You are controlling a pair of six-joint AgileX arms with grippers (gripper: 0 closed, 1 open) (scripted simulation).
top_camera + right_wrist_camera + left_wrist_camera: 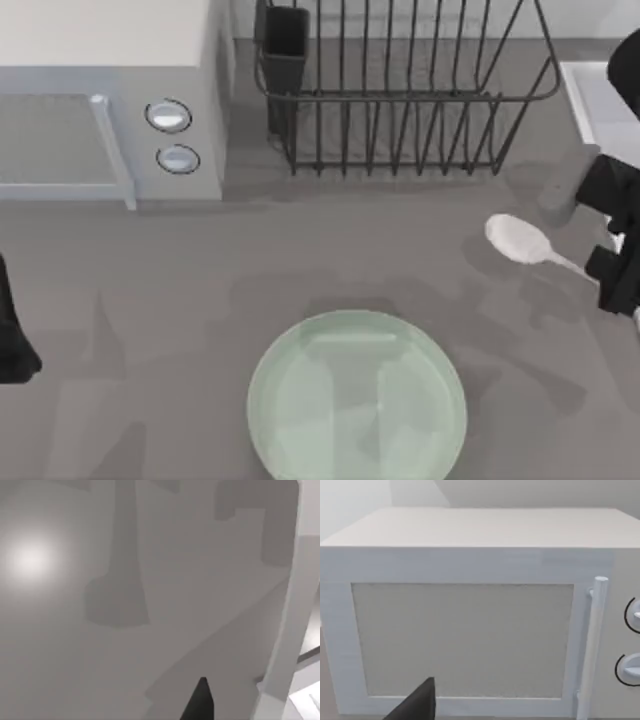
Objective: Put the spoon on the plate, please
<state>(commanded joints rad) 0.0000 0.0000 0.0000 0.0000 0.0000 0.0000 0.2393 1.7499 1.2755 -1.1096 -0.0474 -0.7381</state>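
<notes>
You see the spoon (520, 240) at the right of the top view, its white rounded bowl toward the frame's centre and its thin pale handle running down and right to the right gripper (612, 272), a black shape at the right edge. The handle end meets that black shape, but you cannot tell whether the fingers are apart or clamped on it, and the ornament at the tip is hidden there. Whether the spoon lies on the grey table (150, 300) or is held just above it, you cannot tell either.

The plate (357, 398), round and pale mint-green, sits at the lower centre of the top view, its lower rim cut off by the frame edge. The spoon is well apart from it, up and to the right.

A dark wire dish rack (400, 90) with a black cutlery holder (286, 45) at its left end stands at the upper centre. A white microwave (110, 100) with two round knobs fills the upper left.

The left gripper (12, 340) is parked at the left edge of the top view; its wrist view faces the microwave door (462, 640), and you cannot tell how its fingers stand.
</notes>
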